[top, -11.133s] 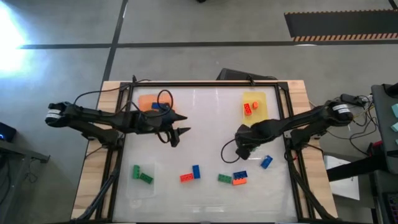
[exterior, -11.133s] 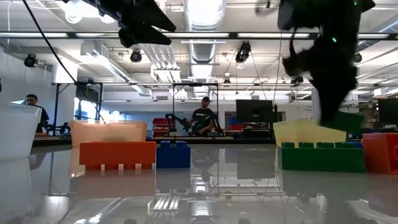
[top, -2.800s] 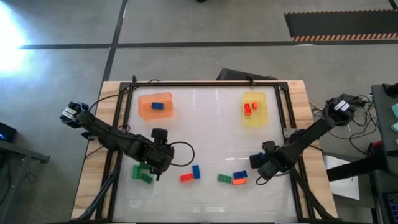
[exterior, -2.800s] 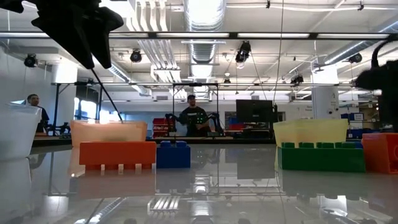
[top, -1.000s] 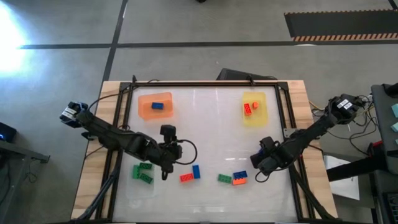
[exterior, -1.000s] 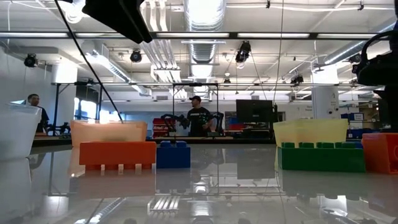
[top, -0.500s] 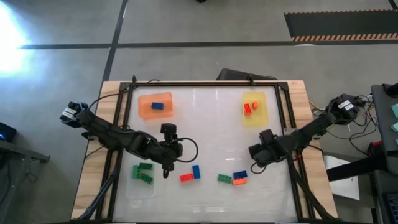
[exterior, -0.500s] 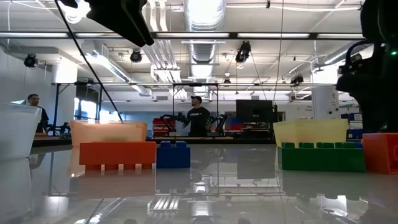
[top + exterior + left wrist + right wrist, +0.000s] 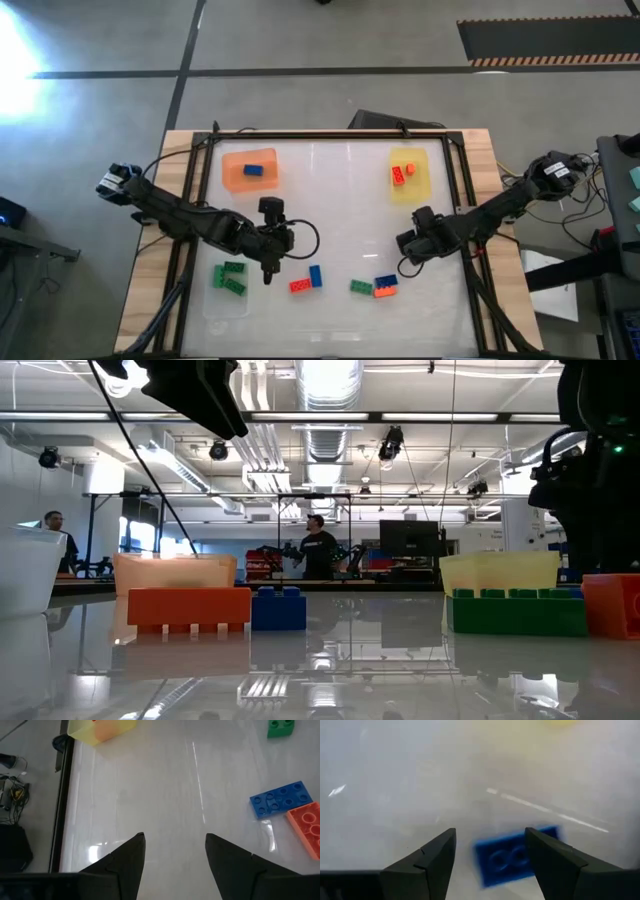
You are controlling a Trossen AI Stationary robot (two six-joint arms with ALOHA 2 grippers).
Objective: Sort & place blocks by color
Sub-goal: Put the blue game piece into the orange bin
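In the high view, a red-orange brick [image 9: 298, 286] and a blue brick [image 9: 316, 275] lie side by side near the table's front. A green brick [image 9: 360, 287] and a blue-and-orange pair [image 9: 385, 288] lie to their right. My left gripper [image 9: 268, 272] stands open just left of the first two, which show in its wrist view as the blue brick [image 9: 281, 800] and the orange brick [image 9: 307, 827]. My right gripper [image 9: 408, 255] is open above another blue brick [image 9: 512, 857], which lies below its fingers and partly behind one. My right gripper stands open over the blue brick [image 9: 500, 860], with one end of the brick hidden behind a finger [image 9: 555, 860]. The wrist view is blurred, and I cannot tell whether a finger touches the brick.
An orange tray [image 9: 232, 178] at the far left holds a blue brick [image 9: 252, 170]. A yellow tray [image 9: 420, 185] at the far right holds red bricks [image 9: 400, 172]. A clear tray [image 9: 212, 300] at the near left holds green bricks [image 9: 228, 277]. People stand in the room behind the table.
My right gripper has gone toward the table's far edge and a little to the left, coming farther into the low view.
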